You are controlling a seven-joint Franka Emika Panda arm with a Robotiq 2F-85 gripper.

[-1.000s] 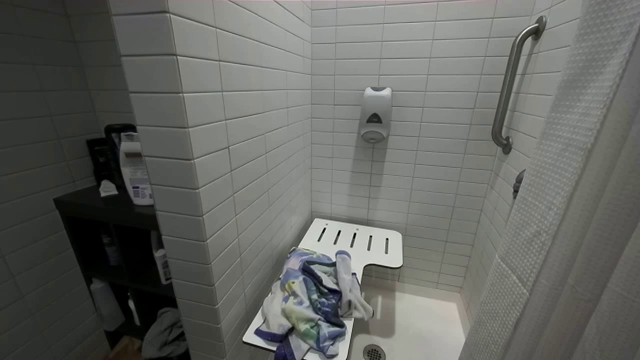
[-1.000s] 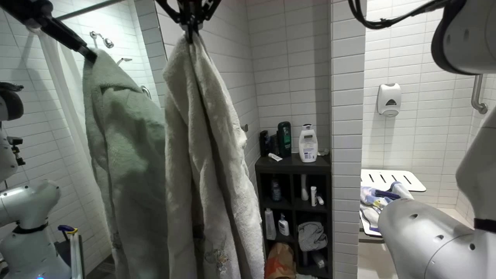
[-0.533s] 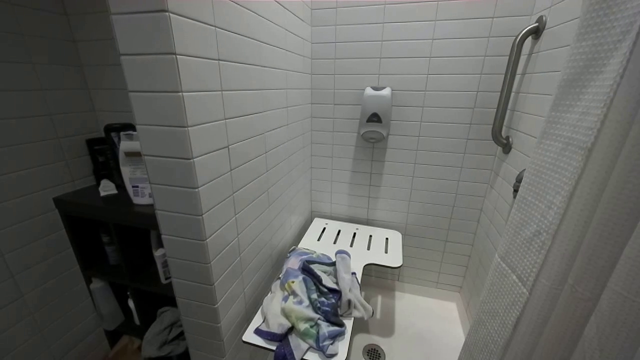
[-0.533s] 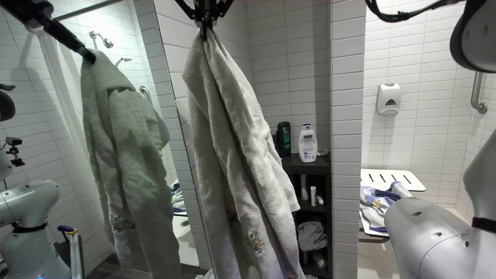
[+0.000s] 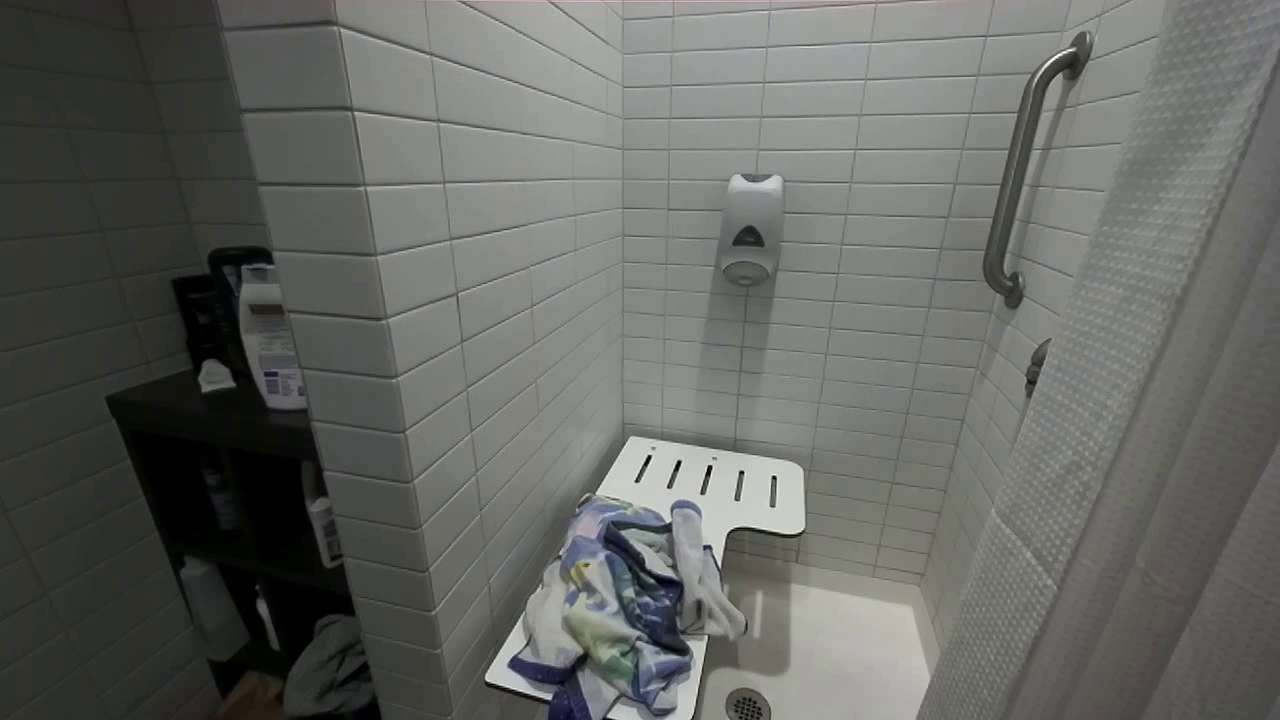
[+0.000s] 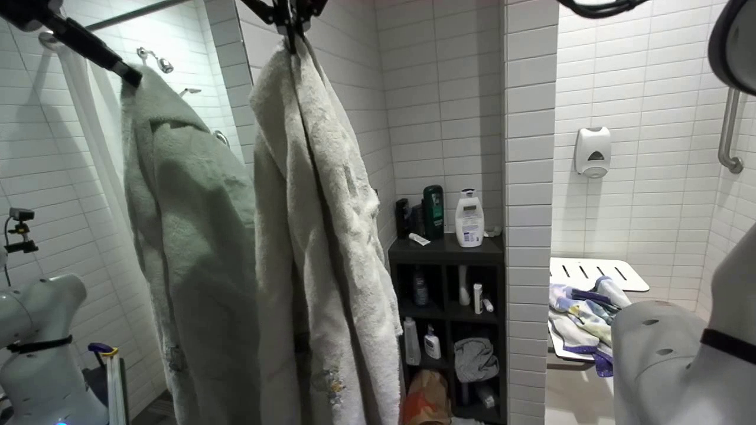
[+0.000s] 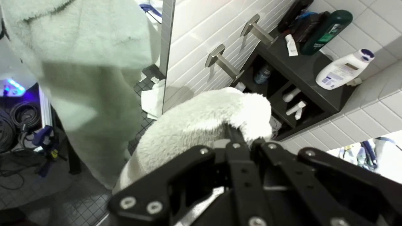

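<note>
In an exterior view I have my pale arm (image 6: 667, 366) at the right edge, its links partly cut off. My fingers (image 6: 292, 44) hang in from the top, pinched together and pointing down; in the wrist view, black linkage bars (image 7: 246, 177) fan out behind them.

A white slotted shower bench (image 5: 755, 517) carries a crumpled, multicoloured cloth (image 5: 622, 600); its purple corner (image 6: 603, 361) appears to hang past the edge.
</note>
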